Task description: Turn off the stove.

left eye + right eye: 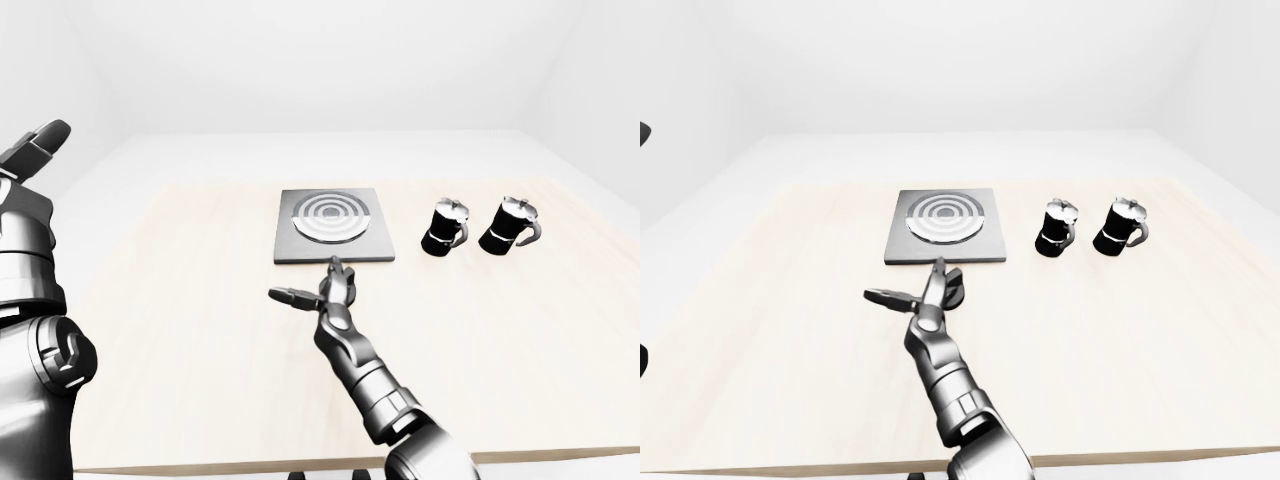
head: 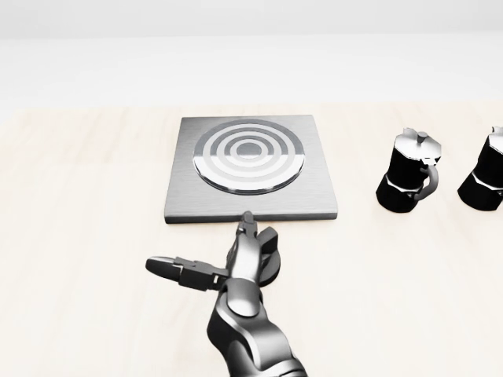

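White walls and a pale floor surrounded a light wooden table [image 2: 78,236] that filled most of every view. On it, the right hand [image 2: 236,263] lay stretched toward the top of the head view, its fingers spread open: two fingers [image 2: 250,236] pointed up over a dark round knob [image 2: 271,263] that showed just beneath and beside them, while the third finger [image 2: 177,269] stuck out flat to the left. Whether the fingers actually touched the knob could not be told. The fingertips ended just below the lower edge of the stove [image 2: 250,169], a flat grey square plate with a burner [image 2: 249,155] of concentric light and dark rings in its middle. To the right of the stove in the head view, well apart from the hand, stood two black-and-silver moka pots, the nearer pot [image 2: 409,182] upright with its handle to the right and the farther pot [image 2: 485,182] cut by the view's right edge. In the left-eye view the left hand [image 1: 30,160] was raised at the far left edge, off the table, its fingers extended and holding nothing.
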